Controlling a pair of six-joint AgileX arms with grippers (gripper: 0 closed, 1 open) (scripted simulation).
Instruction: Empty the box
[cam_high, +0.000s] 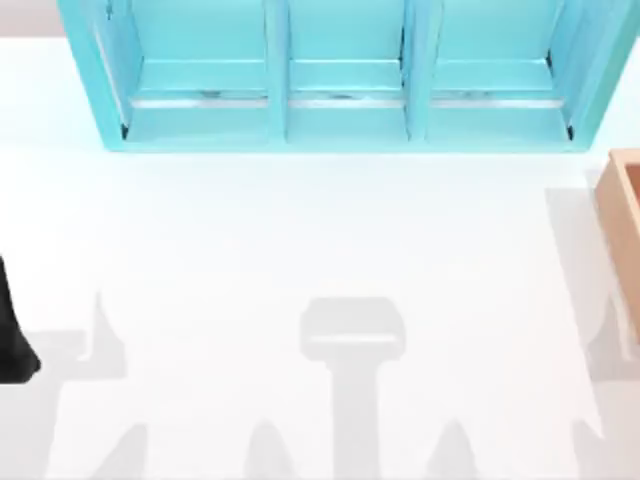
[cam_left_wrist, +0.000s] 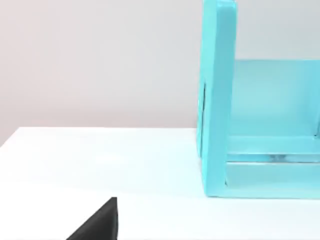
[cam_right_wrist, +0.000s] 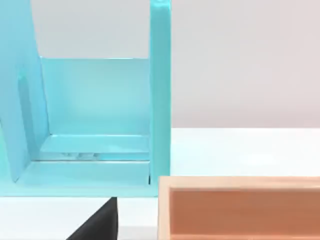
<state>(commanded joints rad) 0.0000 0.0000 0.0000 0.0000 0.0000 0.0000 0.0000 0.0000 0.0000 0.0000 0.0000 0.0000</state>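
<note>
The box (cam_high: 624, 225) is a tan open-topped crate at the table's right edge, cut off by the frame. In the right wrist view the box (cam_right_wrist: 240, 207) lies close ahead, with its left wall and the inside of its far wall showing; what it holds is hidden. A black piece of my right gripper (cam_right_wrist: 98, 223) shows beside the box's corner. At the table's left edge stands my left arm (cam_high: 12, 335), and a black piece of my left gripper (cam_left_wrist: 98, 223) hangs over bare table.
A turquoise shelf unit (cam_high: 340, 85) with three compartments runs along the back of the table. Its end wall (cam_left_wrist: 218, 110) faces the left wrist camera. Its right compartment (cam_right_wrist: 95, 110) stands to the left of the box and farther back. The white table (cam_high: 320, 250) stretches between the arms.
</note>
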